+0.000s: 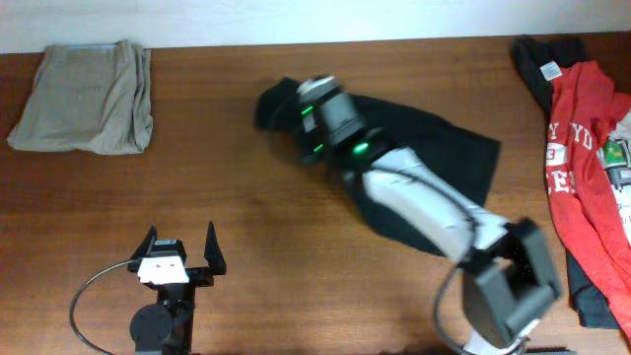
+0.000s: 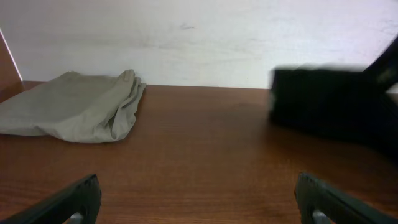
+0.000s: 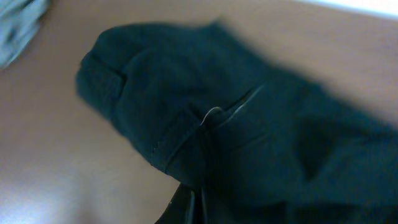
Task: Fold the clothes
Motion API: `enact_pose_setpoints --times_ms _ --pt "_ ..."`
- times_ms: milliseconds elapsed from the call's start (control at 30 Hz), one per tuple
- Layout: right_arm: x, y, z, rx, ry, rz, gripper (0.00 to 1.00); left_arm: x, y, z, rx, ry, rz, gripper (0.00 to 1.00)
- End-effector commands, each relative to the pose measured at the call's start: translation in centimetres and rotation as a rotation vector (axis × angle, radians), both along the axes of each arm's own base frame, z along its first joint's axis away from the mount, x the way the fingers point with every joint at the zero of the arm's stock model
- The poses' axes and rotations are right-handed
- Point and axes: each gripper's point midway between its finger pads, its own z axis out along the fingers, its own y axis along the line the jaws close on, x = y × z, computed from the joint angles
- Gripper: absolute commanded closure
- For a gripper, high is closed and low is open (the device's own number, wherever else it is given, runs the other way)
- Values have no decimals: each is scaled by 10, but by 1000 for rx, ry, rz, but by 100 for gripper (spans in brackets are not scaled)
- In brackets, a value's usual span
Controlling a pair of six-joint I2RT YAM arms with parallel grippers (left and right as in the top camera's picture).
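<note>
Step in hand, as I read it: spreading out the dark garment (image 1: 434,148), drawing one end away from the rest.

Right end effector (image 3: 189,202): jaws look closed together on a pinch of the dark fabric at a seam or pocket edge. The wrist view is blurred and dark on dark, so this is a best read, not certain. The bulk of the garment trails behind it, under the right arm, and lies on the counter (image 1: 246,227). A bunched lump sits just ahead of the tips.

To do it well:
- Lift enough that the held edge clears the counter. Dragging would likely roll the cloth into a wad.
- Carry it on away from the trailing part, along the garment's long axis, and lay it out flat before letting go.
- Grip is one-point, so expect the far corner to sag. The left could pin or match it.

Left end effector (image 1: 180,247): fingers wide apart, holding nothing, parked over bare counter. The dark garment is ahead and to its right, well apart. The folded khaki garment (image 2: 74,109) is ahead and to its left.

The red shirt pile (image 1: 582,148) is well to the right of the right end effector, untouched.
</note>
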Motion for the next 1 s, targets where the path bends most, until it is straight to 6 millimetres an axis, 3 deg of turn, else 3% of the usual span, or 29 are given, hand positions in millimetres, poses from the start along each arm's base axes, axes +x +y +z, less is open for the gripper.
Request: enact_pose_setpoints --times_ms 0,133,167,200,233,267,367,400,533,567,600,667,767,833,967 --pt "-45 71 -2 126 82 132 96 0 2 -1 23 2 9 1" --pt "-80 102 7 159 106 242 96 0 2 -1 23 2 9 1" --pt "-81 100 13 161 99 242 88 0 2 -1 23 2 9 1" --pt "-80 96 18 158 91 231 70 0 2 -1 23 2 9 1" --pt "-74 86 28 160 73 204 31 0 2 -1 23 2 9 1" --pt "-68 76 36 164 62 183 19 0 2 -1 23 2 9 1" --pt "-47 32 61 178 37 90 6 0 2 -1 23 2 9 1" --pt "-37 -2 72 173 41 23 1 0 2 -1 23 2 9 1" --pt "-27 -90 82 138 91 -153 1 0 2 -1 23 2 10 1" --pt "-27 -106 82 131 105 -188 1 0 2 -1 23 2 9 1" --pt "-28 -142 79 115 142 -267 1 0 2 -1 23 2 9 1" --pt "-32 -183 71 93 200 -363 1 0 2 -1 23 2 10 1" --pt "-51 -240 41 40 358 -504 2 0 2 -1 23 2 9 1" --pt "-68 -271 6 5 504 -589 1 0 2 -1 23 2 9 1" --pt "-85 -288 -48 -13 671 -636 1 0 2 -1 23 2 9 1"
